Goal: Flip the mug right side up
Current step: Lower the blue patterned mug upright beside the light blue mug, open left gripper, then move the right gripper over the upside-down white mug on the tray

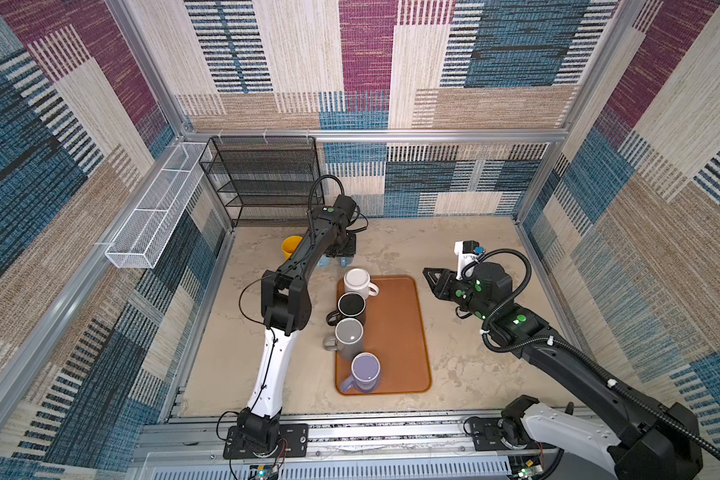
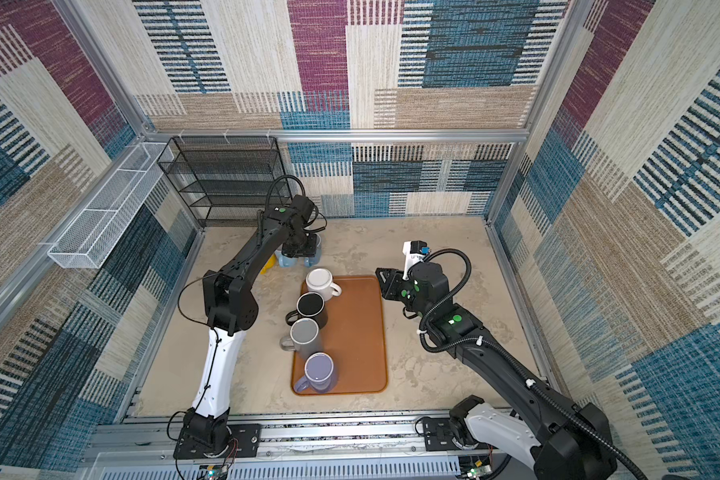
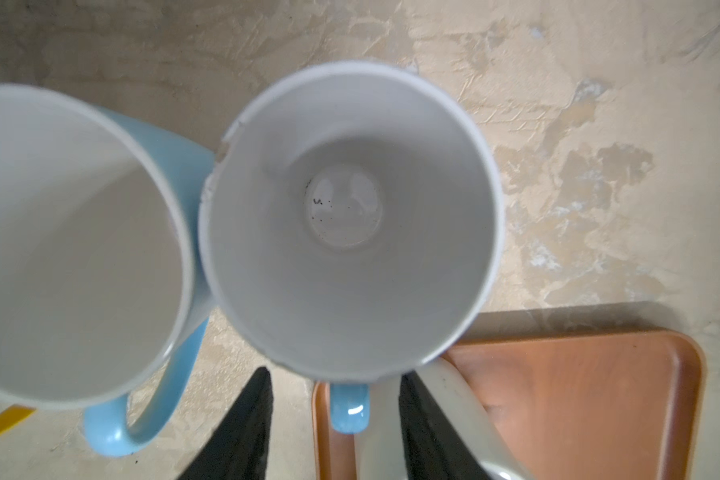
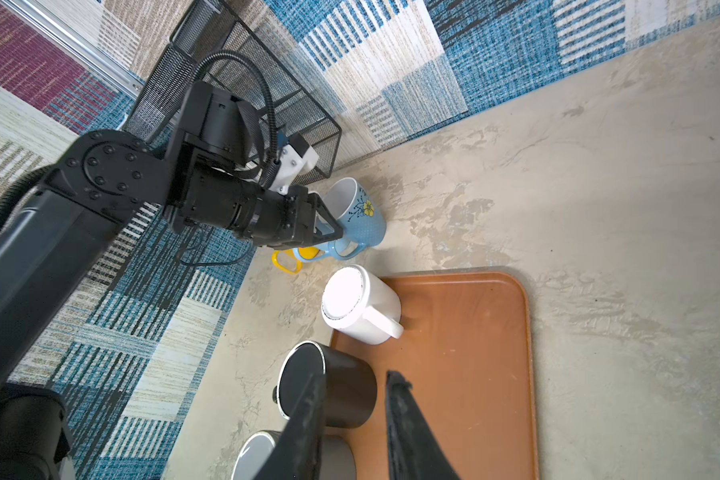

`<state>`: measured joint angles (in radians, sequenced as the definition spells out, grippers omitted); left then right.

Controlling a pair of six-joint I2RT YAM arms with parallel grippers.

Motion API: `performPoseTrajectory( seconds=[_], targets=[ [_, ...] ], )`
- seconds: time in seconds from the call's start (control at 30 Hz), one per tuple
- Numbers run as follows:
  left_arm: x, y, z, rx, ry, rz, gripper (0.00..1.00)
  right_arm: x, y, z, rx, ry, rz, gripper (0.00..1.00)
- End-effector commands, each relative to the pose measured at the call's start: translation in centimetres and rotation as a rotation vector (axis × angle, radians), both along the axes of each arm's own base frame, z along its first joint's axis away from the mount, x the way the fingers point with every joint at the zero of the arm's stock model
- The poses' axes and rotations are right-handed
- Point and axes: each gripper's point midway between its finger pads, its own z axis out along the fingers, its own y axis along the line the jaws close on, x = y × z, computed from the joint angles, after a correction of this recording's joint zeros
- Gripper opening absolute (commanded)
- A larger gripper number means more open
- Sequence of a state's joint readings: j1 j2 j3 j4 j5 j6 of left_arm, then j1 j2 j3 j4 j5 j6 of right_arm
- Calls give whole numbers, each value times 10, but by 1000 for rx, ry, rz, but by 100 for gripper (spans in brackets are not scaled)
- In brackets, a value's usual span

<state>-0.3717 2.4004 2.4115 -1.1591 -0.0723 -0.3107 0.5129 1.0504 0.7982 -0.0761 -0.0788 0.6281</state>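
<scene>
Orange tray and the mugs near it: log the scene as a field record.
tray: orange rectangular plastic tray
upside down on tray: white ceramic mug, black mug, grey mug, lavender mug
upright off tray: light blue ceramic mug, second light blue mug
partly hidden: yellow mug
left hand: open, astride first blue mug's handle
right hand: open, empty

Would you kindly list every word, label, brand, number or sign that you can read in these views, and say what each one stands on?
No text can be read anywhere in these views.
White camera mount on the right arm's wrist: a small dark marking, too blurred to read.
Flowered blue mug: a yellow flower with dark stems, no words.
The other mugs, the tray and the mesh racks show no lettering.
</scene>
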Motion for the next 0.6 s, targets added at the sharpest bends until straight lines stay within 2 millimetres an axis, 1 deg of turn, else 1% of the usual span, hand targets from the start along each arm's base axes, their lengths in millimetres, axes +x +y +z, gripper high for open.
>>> performPoseTrajectory(
  seconds=[0.0,0.17,0.27,0.4,0.57],
  targets=[
    [-5,2,11,-1,-7,-14,47,3,2,3,-19,-17,12,31],
    [-14,6,24,3,-17,-9,47,8,10,-8,-110,-3,69,36],
    [-20,8,30,-3,-37,-4,46,11,22,-21,-178,21,151,38],
    [-30,12,40,-25,-74,5,46,10,45,-45,-236,76,299,39],
    [-47,18,51,-51,-123,15,46,13,59,-67,-269,102,384,43]
  ],
)
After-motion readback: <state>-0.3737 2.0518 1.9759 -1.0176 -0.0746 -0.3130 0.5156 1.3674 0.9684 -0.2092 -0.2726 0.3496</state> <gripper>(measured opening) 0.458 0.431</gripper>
